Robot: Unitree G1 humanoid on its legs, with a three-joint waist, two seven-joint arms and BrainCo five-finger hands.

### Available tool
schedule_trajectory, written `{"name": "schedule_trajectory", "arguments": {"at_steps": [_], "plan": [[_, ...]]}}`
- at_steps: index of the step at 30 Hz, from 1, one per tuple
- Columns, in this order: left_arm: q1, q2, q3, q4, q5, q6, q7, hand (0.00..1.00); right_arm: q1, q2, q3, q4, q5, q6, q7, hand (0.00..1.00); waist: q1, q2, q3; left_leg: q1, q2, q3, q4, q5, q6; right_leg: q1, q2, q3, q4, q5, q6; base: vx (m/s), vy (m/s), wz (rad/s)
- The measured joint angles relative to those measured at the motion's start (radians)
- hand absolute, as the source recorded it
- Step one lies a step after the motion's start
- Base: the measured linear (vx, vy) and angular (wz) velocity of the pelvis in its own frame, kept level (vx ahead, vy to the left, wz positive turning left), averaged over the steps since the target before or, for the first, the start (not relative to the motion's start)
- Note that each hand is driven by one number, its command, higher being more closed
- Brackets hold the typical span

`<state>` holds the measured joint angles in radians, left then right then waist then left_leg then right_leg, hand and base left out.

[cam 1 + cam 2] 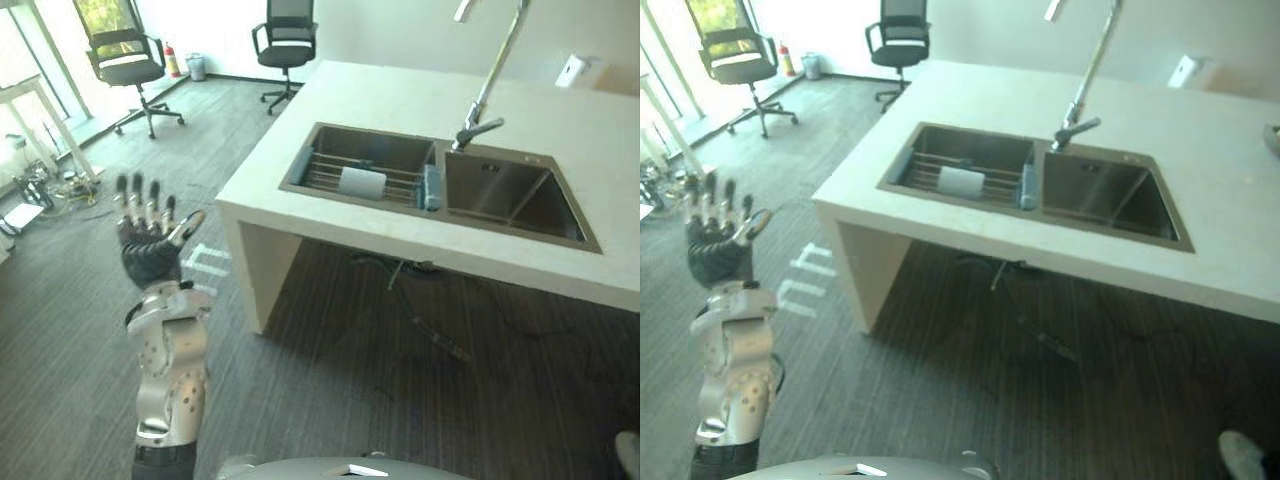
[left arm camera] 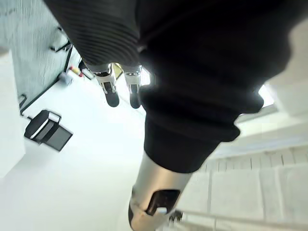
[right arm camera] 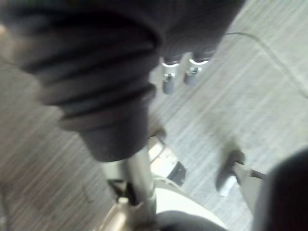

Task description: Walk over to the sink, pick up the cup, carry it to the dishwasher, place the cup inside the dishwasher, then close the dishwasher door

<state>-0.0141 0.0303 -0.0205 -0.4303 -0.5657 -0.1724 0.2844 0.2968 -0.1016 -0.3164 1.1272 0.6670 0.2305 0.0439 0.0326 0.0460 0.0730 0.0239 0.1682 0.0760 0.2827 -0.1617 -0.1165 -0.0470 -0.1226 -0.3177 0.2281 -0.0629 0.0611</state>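
The cup [image 1: 362, 183], white and lying on its side, rests on a wire rack in the left basin of the steel double sink [image 1: 500, 188]. The sink is set into a pale counter [image 1: 400, 100] ahead and to the right of me. My left hand [image 1: 150, 235] is raised over the floor, left of the counter's corner and well short of the cup. Its fingers [image 2: 113, 91] are straight and spread and it holds nothing. My right hand [image 3: 173, 79] hangs over the grey floor with relaxed fingers, empty.
A tall tap [image 1: 490, 90] stands behind the sink between the basins. A small white object [image 1: 572, 70] sits at the counter's back. Two office chairs [image 1: 130, 65] [image 1: 285, 45] stand on the floor beyond. White table legs [image 1: 45, 120] and clutter are at the far left.
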Motion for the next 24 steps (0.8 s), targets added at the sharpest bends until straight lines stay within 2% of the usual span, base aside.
{"name": "schedule_trajectory", "arguments": {"at_steps": [1, 2, 3, 4, 6, 7, 8, 9, 10, 11, 12, 14, 15, 17, 18, 24], "plan": [[-0.040, 0.002, -0.006, 0.000, -0.001, 0.021, -0.006, 0.00, -0.013, -0.003, -0.026, 0.018, 0.012, 0.028, 0.011, 0.00, -0.007, -0.012, 0.014, -0.046, 0.012, -0.014, 0.112, 0.020, 0.003, 0.023, 0.011, -0.008, -0.006, -0.007, -0.010, 0.19, -0.307, 0.09], [-0.078, 0.001, -0.013, 0.003, -0.004, 0.031, -0.008, 0.00, -0.019, -0.004, -0.052, 0.029, 0.015, 0.050, 0.025, 0.00, -0.008, -0.009, 0.038, -0.105, 0.037, -0.022, 0.276, 0.038, 0.014, 0.072, 0.027, -0.021, -0.022, -0.017, -0.027, 0.16, -0.302, 0.06], [-0.091, 0.003, -0.021, 0.008, -0.007, 0.032, -0.011, 0.00, -0.016, -0.005, -0.055, 0.029, 0.014, 0.057, 0.031, 0.00, -0.007, -0.005, 0.044, -0.132, 0.048, -0.020, 0.346, 0.049, 0.029, 0.098, 0.037, -0.024, -0.036, -0.021, -0.034, 0.17, -0.284, 0.02], [-0.095, 0.006, -0.024, 0.014, -0.013, 0.039, -0.034, 0.00, -0.016, -0.006, -0.082, 0.031, 0.011, 0.062, 0.037, 0.00, -0.006, -0.004, 0.045, -0.160, 0.049, -0.014, 0.409, 0.024, 0.035, 0.136, 0.046, -0.028, -0.058, -0.028, -0.045, 0.14, -0.191, -0.03], [-0.094, 0.012, -0.023, 0.019, -0.012, 0.044, -0.072, 0.00, -0.018, -0.010, -0.126, 0.046, 0.003, 0.061, 0.043, 0.00, -0.002, -0.001, 0.046, -0.184, 0.019, 0.001, 0.368, -0.015, 0.036, 0.174, 0.054, -0.025, -0.098, -0.036, -0.054, 0.13, -0.089, -0.07], [-0.095, 0.015, -0.023, 0.020, -0.012, 0.051, -0.094, 0.00, -0.031, -0.013, -0.139, 0.069, 0.000, 0.062, 0.054, 0.00, 0.000, 0.001, 0.047, -0.185, -0.019, 0.003, 0.269, -0.014, 0.039, 0.188, 0.054, -0.020, -0.116, -0.034, -0.051, 0.13, 0.028, -0.13], [-0.095, 0.024, -0.023, 0.018, -0.011, 0.067, -0.113, 0.00, -0.031, -0.017, -0.141, 0.073, -0.003, 0.070, 0.061, 0.00, 0.004, 0.007, 0.048, -0.167, -0.056, -0.001, 0.145, 0.021, 0.039, 0.194, 0.059, -0.013, -0.123, -0.035, -0.042, 0.13, 0.048, -0.18], [-0.094, 0.031, -0.023, 0.016, -0.011, 0.077, -0.119, 0.00, -0.030, -0.021, -0.144, 0.072, -0.003, 0.079, 0.065, 0.00, 0.005, 0.016, 0.049, -0.153, -0.068, -0.006, 0.080, 0.068, 0.046, 0.194, 0.068, -0.002, -0.124, -0.037, -0.036, 0.13, 0.077, -0.38], [-0.093, 0.041, -0.021, 0.011, -0.012, 0.097, -0.123, 0.00, -0.026, -0.028, -0.165, 0.070, -0.008, 0.090, 0.071, 0.00, 0.012, 0.040, 0.051, -0.127, -0.072, -0.021, 0.006, 0.111, 0.092, 0.194, 0.097, 0.020, -0.124, -0.044, -0.027, 0.11, 0.067, -0.33], [-0.093, 0.056, -0.019, 0.012, -0.013, 0.107, -0.123, 0.00, -0.026, -0.016, -0.166, 0.068, -0.009, 0.091, 0.080, 0.00, 0.007, 0.035, 0.051, -0.110, -0.077, -0.016, -0.011, 0.116, 0.088, 0.198, 0.091, 0.030, -0.122, -0.047, -0.022, 0.13, 0.057, -0.44], [-0.091, 0.078, -0.020, 0.009, -0.021, 0.127, -0.122, 0.00, -0.026, 0.008, -0.163, 0.066, -0.007, 0.090, 0.076, 0.00, 0.010, 0.002, 0.058, -0.083, -0.091, -0.007, -0.062, 0.122, 0.088, 0.191, 0.075, 0.049, -0.122, -0.052, -0.013, 0.13, 0.038, -0.36], [-0.090, 0.080, -0.016, 0.007, -0.025, 0.137, -0.116, 0.00, -0.021, 0.020, -0.156, 0.064, -0.005, 0.091, 0.082, 0.00, 0.019, -0.009, 0.058, -0.072, -0.098, 0.023, -0.106, 0.124, 0.086, 0.172, 0.063, 0.067, -0.119, -0.053, -0.008, 0.11, 0.042, -0.37], [-0.090, 0.080, -0.016, 0.007, -0.042, 0.144, -0.117, 0.00, -0.019, 0.023, -0.153, 0.058, -0.006, 0.091, 0.088, 0.00, 0.017, -0.024, 0.050, -0.066, -0.109, 0.031, -0.131, 0.140, 0.097, 0.166, 0.053, 0.067, -0.117, -0.052, 0.002, 0.13, 0.040, -0.11], [-0.089, 0.076, -0.028, 0.007, -0.060, 0.151, -0.121, 0.00, -0.015, 0.023, -0.145, 0.051, -0.005, 0.090, 0.090, 0.00, 0.010, -0.022, 0.050, -0.051, -0.127, 0.029, -0.161, 0.153, 0.103, 0.170, 0.038, 0.057, -0.123, -0.053, 0.012, 0.11, 0.028, 0.07], [-0.070, 0.066, -0.059, -0.013, -0.087, 0.150, -0.141, 0.00, 0.015, -0.028, 0.000, 0.028, 0.014, 0.100, 0.084, 0.00, 0.020, -0.011, -0.029, -0.009, -0.102, 0.007, -0.304, 0.239, 0.075, 0.221, 0.091, 0.035, -0.291, 0.028, -0.007, 0.03, 0.004, 0.06], [-0.056, 0.066, -0.057, -0.009, -0.076, 0.147, -0.136, 0.00, 0.015, -0.026, 0.004, 0.028, 0.014, 0.098, 0.084, 0.00, 0.015, -0.016, -0.031, -0.004, -0.101, 0.013, -0.304, 0.235, 0.073, 0.214, 0.089, 0.039, -0.263, 0.013, -0.006, 0.01, -0.001, -0.02]]}}
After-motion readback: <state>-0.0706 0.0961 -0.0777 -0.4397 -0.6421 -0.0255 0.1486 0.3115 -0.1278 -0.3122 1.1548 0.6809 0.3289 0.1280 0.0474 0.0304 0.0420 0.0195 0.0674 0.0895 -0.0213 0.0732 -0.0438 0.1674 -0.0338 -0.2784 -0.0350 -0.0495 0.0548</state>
